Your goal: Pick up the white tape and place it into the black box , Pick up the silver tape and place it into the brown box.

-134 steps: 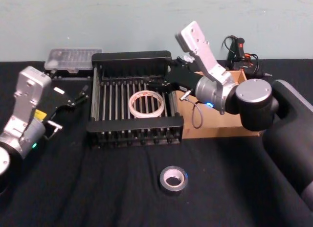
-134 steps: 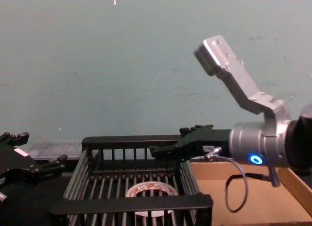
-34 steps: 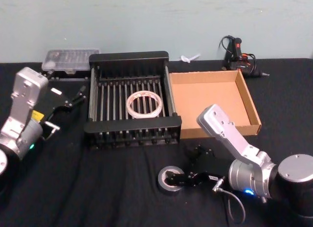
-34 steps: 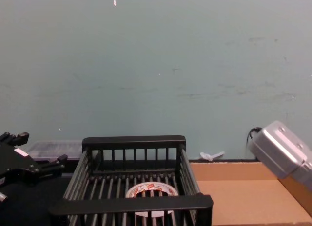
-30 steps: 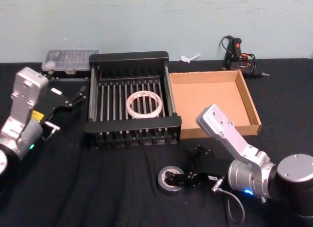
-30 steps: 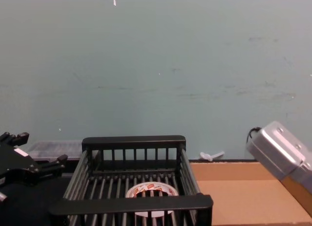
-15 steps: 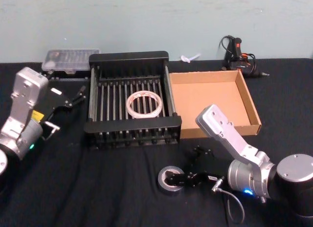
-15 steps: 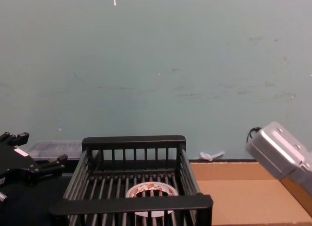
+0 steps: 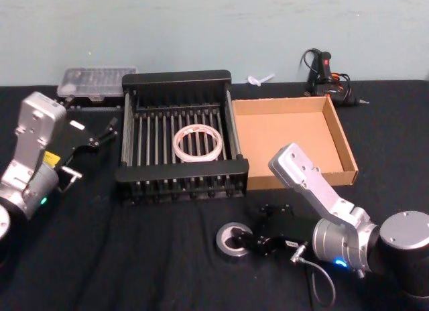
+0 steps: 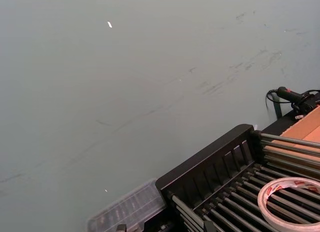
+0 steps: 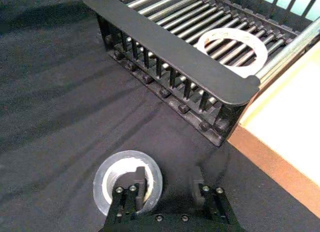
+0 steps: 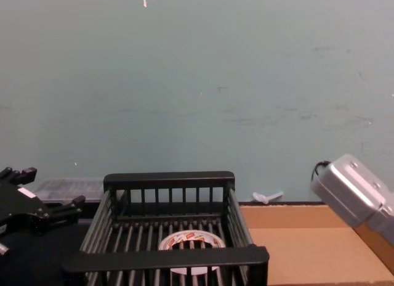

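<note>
Black box at tabletop centre, holding white tape flat on its floor. Brown box touching its right side. Silver tape nearer, lying before the boxes' junction, with right gripper at its right edge. Left gripper parked left of black box.

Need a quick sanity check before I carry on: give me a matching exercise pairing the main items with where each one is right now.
Items:
1. white tape
2. silver tape
3. brown box
4. left end effector

Places:
A. on the black cloth, one finger of the right end effector inside its core
B. left of the black box
C. on the black box's floor
D. right of the black box, empty

Pairs: 1-C, 2-A, 3-D, 4-B
</note>
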